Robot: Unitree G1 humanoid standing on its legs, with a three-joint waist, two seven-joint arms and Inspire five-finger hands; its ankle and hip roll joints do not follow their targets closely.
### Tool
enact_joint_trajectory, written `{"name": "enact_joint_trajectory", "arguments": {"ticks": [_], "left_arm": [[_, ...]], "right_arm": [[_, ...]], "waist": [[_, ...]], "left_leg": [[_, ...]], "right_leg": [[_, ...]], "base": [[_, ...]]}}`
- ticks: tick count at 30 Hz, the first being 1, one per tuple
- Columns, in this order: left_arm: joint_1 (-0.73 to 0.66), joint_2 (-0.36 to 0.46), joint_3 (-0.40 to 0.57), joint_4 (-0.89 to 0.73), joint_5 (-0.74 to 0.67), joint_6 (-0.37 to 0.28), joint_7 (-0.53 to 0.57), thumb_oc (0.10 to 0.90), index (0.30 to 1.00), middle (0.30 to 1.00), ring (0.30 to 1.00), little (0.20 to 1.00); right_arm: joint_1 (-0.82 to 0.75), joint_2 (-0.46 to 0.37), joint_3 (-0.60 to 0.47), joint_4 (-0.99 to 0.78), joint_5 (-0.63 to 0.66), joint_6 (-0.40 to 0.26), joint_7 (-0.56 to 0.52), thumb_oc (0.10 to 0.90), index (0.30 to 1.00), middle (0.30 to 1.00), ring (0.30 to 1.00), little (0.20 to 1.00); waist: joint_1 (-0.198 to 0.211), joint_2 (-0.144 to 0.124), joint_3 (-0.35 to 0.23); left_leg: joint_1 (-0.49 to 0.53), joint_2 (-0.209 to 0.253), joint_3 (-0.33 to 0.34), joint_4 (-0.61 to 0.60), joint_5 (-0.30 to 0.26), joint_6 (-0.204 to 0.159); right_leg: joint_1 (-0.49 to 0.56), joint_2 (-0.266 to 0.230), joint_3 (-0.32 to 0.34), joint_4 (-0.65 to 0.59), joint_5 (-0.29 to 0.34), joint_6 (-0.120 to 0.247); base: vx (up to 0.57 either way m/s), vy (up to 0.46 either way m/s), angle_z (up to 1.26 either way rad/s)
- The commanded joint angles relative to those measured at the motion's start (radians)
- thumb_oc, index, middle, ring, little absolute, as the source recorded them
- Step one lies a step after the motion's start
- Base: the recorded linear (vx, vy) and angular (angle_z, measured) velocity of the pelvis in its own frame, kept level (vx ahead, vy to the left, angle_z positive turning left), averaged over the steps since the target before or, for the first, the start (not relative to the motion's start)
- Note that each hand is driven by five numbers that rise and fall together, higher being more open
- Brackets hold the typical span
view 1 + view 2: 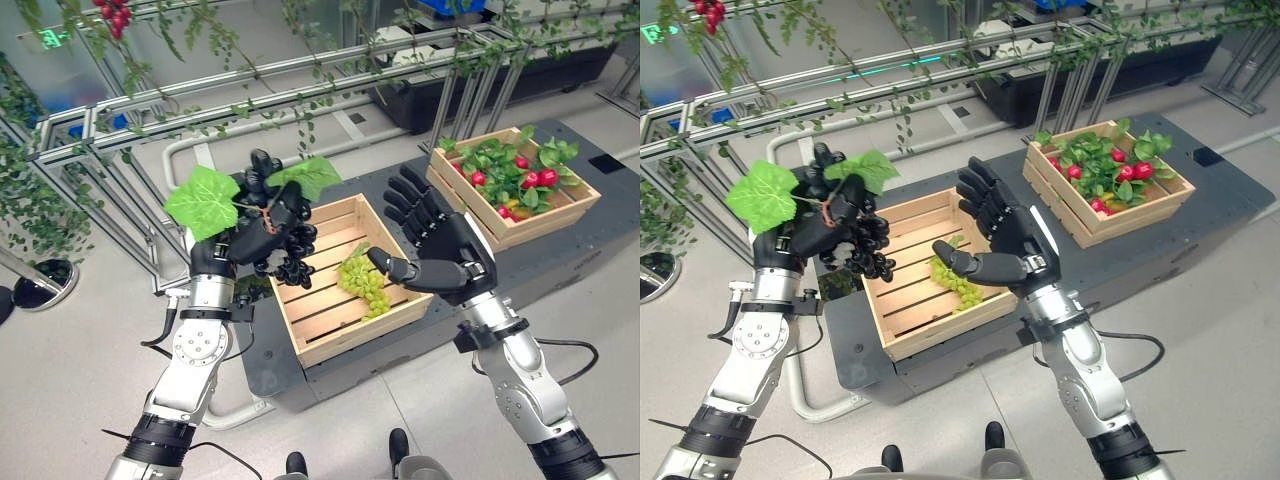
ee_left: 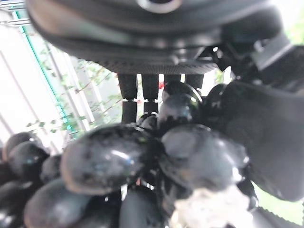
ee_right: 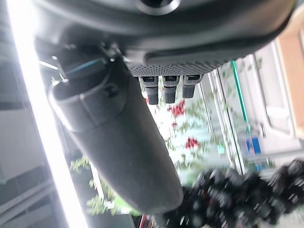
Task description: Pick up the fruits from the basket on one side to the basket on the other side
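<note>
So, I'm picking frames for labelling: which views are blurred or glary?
Left wrist view: the dark grapes sit too close, soft and smeared. Right wrist view: a blown-out bright strip along one edge, grapes blurred past the right robot hand. Both eye views are evenly lit; the left robot hand reads clearly.

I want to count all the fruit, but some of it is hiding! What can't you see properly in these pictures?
- Black grapes: the left hand curls round the bunch and two green leaves cover its top, so the grapes cannot be counted.
- Green grapes in the near crate: the open right hand hangs in front of part of the bunch.
- Red fruit in the far crate: foliage covers most of it.
- Right wrist view: the dark grapes are blurred.
</note>
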Motion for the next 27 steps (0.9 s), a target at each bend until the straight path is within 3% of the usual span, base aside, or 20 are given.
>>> {"name": "enact_joint_trajectory", "arguments": {"ticks": [1, 9, 16, 27], "left_arm": [[-0.173, 0.065, -0.01, -0.074, -0.038, -0.091, -0.008, 0.4, 0.3, 0.3, 0.3, 0.3], [-0.173, 0.036, -0.042, -0.111, -0.112, -0.082, -0.038, 0.4, 0.3, 0.3, 0.3, 0.3], [-0.165, 0.029, -0.052, -0.129, -0.135, -0.108, -0.054, 0.4, 0.3, 0.3, 0.3, 0.3], [-0.156, -0.01, -0.079, -0.164, -0.235, -0.075, -0.094, 0.4, 0.3, 0.3, 0.3, 0.3]], "right_arm": [[-0.066, 0.039, 0.009, -0.064, 0.063, -0.051, 0.036, 0.8, 0.9, 0.9, 0.9, 0.9], [-0.082, 0.06, 0.085, -0.025, -0.007, -0.039, 0.001, 0.8, 0.9, 0.9, 0.9, 0.9], [-0.082, 0.053, 0.111, 0.008, 0.006, -0.018, -0.002, 0.8, 0.9, 0.9, 0.9, 0.9], [-0.07, 0.08, 0.142, 0.025, 0.007, -0.021, -0.019, 0.8, 0.9, 0.9, 0.9, 0.9]], "waist": [[0.011, -0.019, -0.136], [0.022, -0.019, -0.153], [0.028, -0.023, -0.162], [0.032, -0.024, -0.172]], "left_leg": [[0.004, -0.014, -0.017, 0.002, -0.07, 0.009], [0.002, -0.016, -0.028, 0.002, -0.072, 0.01], [-0.002, -0.018, -0.033, 0.002, -0.073, 0.012], [-0.008, -0.019, -0.036, 0.002, -0.074, 0.016]], "right_leg": [[0.052, -0.026, -0.042, 0.002, -0.083, 0.017], [0.049, -0.029, -0.048, 0.002, -0.08, 0.017], [0.045, -0.03, -0.053, 0.002, -0.079, 0.017], [0.04, -0.029, -0.054, 0.002, -0.077, 0.017]], "base": [[0.0, 0.0, 0.0], [0.0, -0.001, 0.05], [0.0, -0.001, 0.03], [0.0, 0.0, 0.0]]}}
